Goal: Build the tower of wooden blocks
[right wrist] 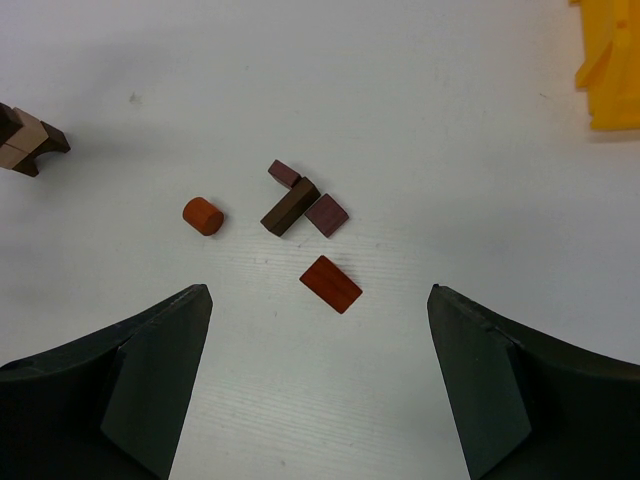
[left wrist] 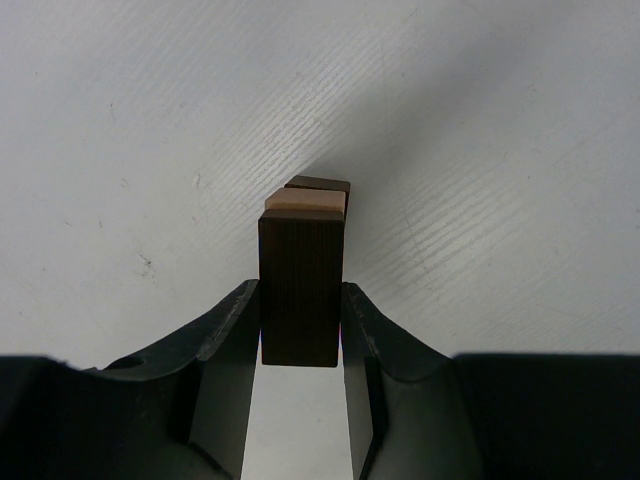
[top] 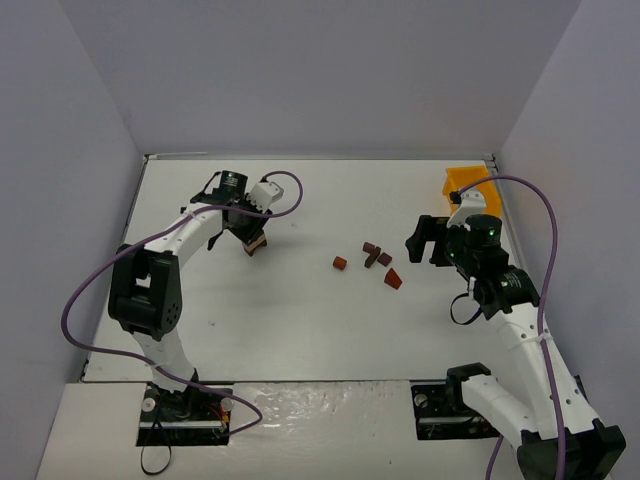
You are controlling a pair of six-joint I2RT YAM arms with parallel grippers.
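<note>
My left gripper (top: 254, 238) is shut on a dark brown wood block (left wrist: 300, 290) and holds it on top of the tower (top: 256, 243) at the back left. A tan block (left wrist: 305, 200) and another dark block (left wrist: 318, 184) of the tower show just beyond it. The tower also shows at the left edge of the right wrist view (right wrist: 25, 145). My right gripper (right wrist: 318, 290) is open and empty, hovering just right of several loose wood blocks: a reddish wedge (right wrist: 331, 284), a dark bar (right wrist: 290, 206), two purplish pieces (right wrist: 326, 214) and a red cylinder (right wrist: 203, 215).
A yellow bin (top: 466, 182) stands at the back right corner behind my right gripper (top: 428, 240); it also shows in the right wrist view (right wrist: 608, 60). White walls close in the table on three sides. The loose blocks (top: 377, 262) lie mid-table.
</note>
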